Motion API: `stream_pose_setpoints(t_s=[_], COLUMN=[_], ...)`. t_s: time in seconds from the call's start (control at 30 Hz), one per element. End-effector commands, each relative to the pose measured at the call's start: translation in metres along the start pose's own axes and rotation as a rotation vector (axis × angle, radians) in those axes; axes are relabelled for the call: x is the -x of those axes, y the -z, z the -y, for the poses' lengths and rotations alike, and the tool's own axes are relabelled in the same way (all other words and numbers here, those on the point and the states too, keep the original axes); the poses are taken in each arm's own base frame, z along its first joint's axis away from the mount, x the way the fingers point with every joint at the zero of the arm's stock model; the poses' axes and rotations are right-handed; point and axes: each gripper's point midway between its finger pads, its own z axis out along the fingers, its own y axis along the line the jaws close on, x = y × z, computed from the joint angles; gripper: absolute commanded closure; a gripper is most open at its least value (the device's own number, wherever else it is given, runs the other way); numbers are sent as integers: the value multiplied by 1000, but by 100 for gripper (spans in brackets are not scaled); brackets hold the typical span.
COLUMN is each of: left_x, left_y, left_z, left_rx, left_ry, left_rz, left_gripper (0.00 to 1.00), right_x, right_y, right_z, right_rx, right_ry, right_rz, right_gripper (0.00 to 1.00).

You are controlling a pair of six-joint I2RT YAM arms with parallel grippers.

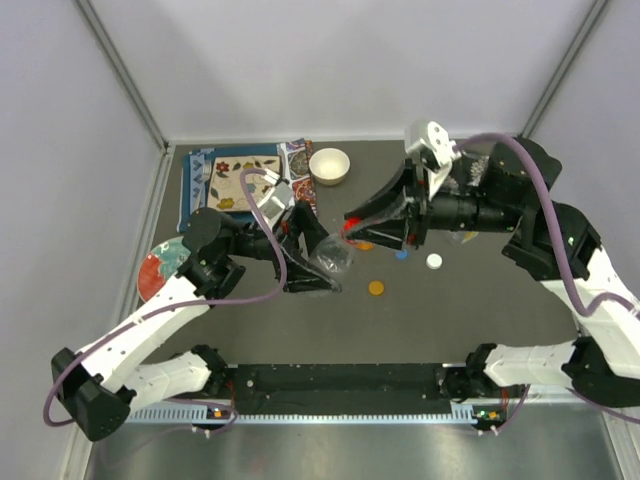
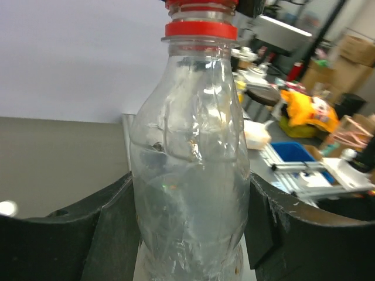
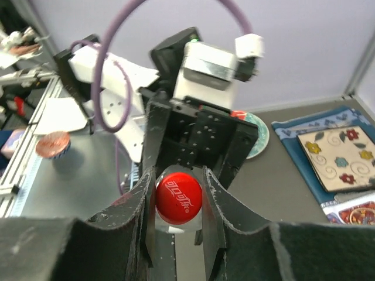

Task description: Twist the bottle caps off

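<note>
My left gripper (image 1: 318, 262) is shut on the body of a clear bottle (image 1: 332, 258), held tilted above the table. In the left wrist view the bottle (image 2: 187, 175) fills the gap between both fingers, and its red cap (image 2: 202, 4) is at the top edge. My right gripper (image 1: 352, 226) meets the bottle's neck from the right. In the right wrist view its fingers (image 3: 136, 205) sit against both sides of the red cap (image 3: 179, 198). Loose white (image 1: 434, 261), blue (image 1: 401, 254) and orange (image 1: 376, 288) caps lie on the table.
A white bowl (image 1: 329, 165) stands at the back beside a patterned tile on a blue mat (image 1: 240, 180). A round plate (image 1: 158, 270) lies at the left. Something orange (image 1: 362, 243) shows under the right gripper. Grey walls enclose the table.
</note>
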Motion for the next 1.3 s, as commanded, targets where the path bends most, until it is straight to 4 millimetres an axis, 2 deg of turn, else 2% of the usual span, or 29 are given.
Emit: stream_pose_setpoints(t_s=[0.0,0.13,0.37,0.57,0.67,0.7,0.73,0.77,0.8,0.83,0.87,0.9,0.93,1.0,1.07,1.1,1.13,1.17,1.2,1.27], left_x=[30,29,26,20,15,9,11,9,9,2,3,2,-2,-3,-5,-6,-4,-11,-5,-12], left_y=[2,0,0,-1,-1,-1,1,1,2,4,4,5,6,7,8,9,11,15,20,31], left_z=[42,41,41,37,23,11,6,-1,-8,-15,-21,-26,-29,-35,-43,-48,-50,-57,-63,-73], left_rx=[-194,-236,-288,-287,-236,-194,-157,-122,-91,-40,-4,17,42,70,118,148,178,227,298,399], left_ry=[-29,-4,35,53,56,74,68,81,19,71,58,23,44,32,32,30,17,19,-7,-21], left_rz=[39,34,20,-9,-22,-32,-20,-22,-14,-32,-19,-15,-24,-19,-15,-12,-4,-24,4,-10], left_gripper=[60,59,59,58,59,59,59,59,59,59,59,59,59,59,59,59,59,59,59,58], right_x=[-26,-27,-17,-7,4,12,20,30,36,45,56,54,60,59,59,46,37,24,-9,-49], right_y=[14,26,44,52,54,59,56,56,61,62,66,66,76,77,92,92,106,109,113,107], right_z=[-52,-72,-97,-103,-98,-96,-78,-68,-61,-35,-26,-15,-2,16,47,64,89,102,126,143], right_rx=[290,395,536,551,480,437,308,229,158,-3,-71,-125,-225,-319,-514,-594,-755,-831,-963,-1037], right_ry=[45,57,133,172,197,216,224,234,239,223,233,222,219,204,148,119,84,53,23,-34], right_rz=[-74,-67,-27,3,33,57,78,113,140,172,221,227,262,292,326,303,300,282,214,144], right_gripper=[100,100,100,100,100,100,100,100,100,100,100,100,100,100,100,100,100,100,100,100])
